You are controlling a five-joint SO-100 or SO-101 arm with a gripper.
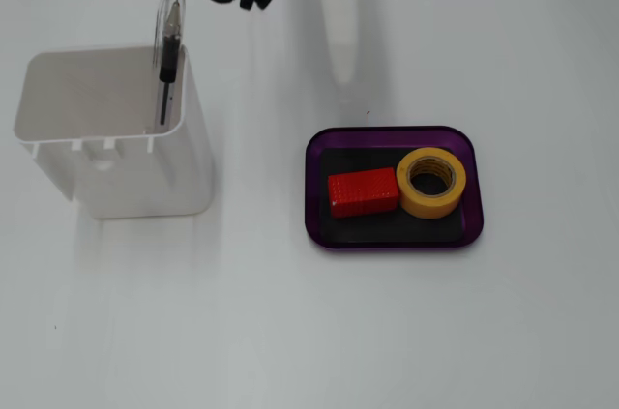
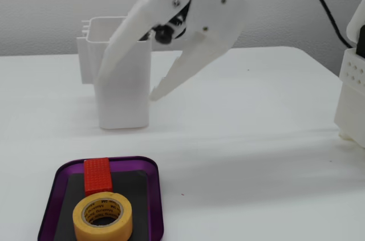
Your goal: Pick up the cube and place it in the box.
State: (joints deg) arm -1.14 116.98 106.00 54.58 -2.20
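Cube (image 1: 363, 190) lying red inside the purple box (image 1: 391, 134), left half of the black floor, yellow tape roll (image 1: 431, 182) touching its right end, tall white container (image 1: 116, 138) with pen (image 1: 168, 51) far left, gripper (image 2: 128, 88) raised, 2 fingers partly open, holding nothing.

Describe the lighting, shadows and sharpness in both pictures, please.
In the fixed view from above, light is bright and even; the white container throws a soft shadow to the right, and the cube and tape roll in the box look sharp. In the fixed view from the side, the open pincer is close and slightly soft, and the table shows faint shadow bands.
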